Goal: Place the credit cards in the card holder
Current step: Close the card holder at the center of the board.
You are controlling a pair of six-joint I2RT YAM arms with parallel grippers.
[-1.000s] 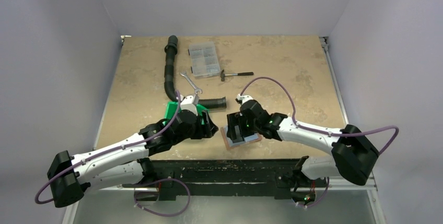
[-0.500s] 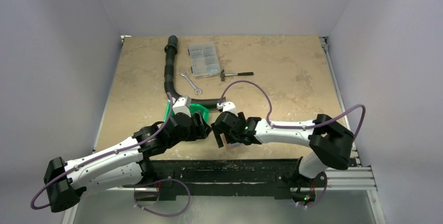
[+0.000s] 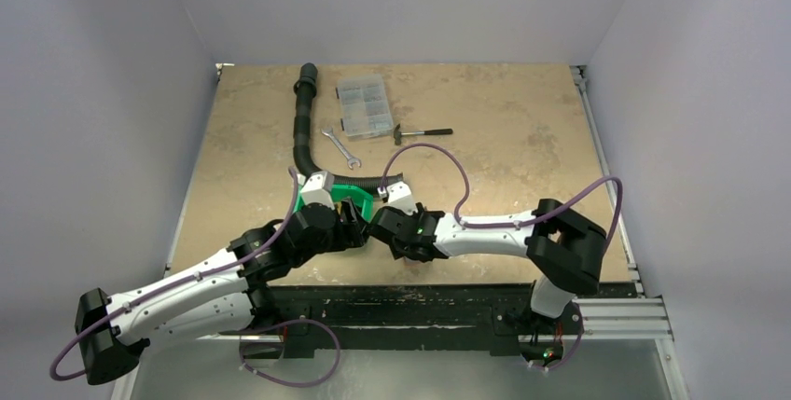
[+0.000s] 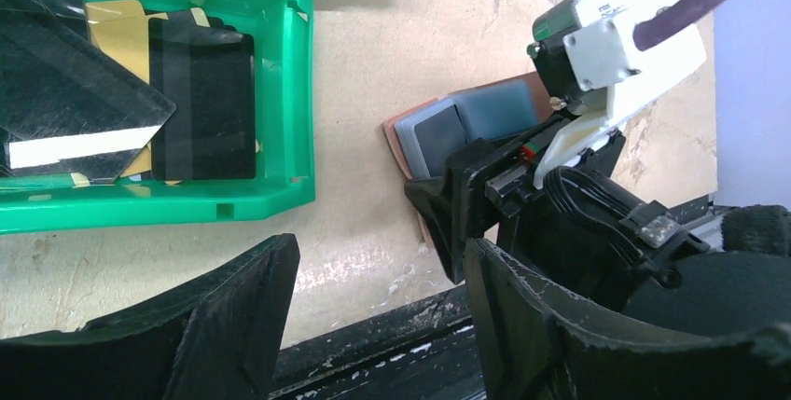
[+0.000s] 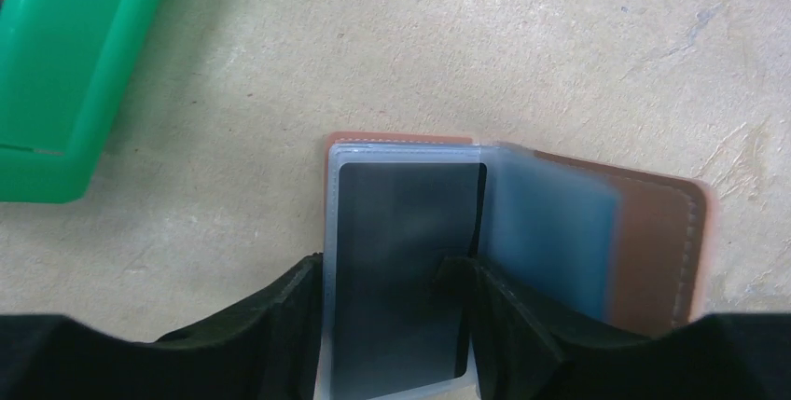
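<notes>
Reddish-brown card holder (image 5: 560, 232) lies open on the surface (image 5: 466, 46) just beside the green bin (image 4: 300, 92). My right hand (image 5: 384, 269) straddles one clear sleeve; clamped or not, I cannot tell. Left hand (image 4: 378, 260) gapes empty.

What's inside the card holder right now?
One dark card sits in a clear sleeve of the open card holder. The other pocket is blurred, and the right fingers cover the sleeve's lower edge.
</notes>
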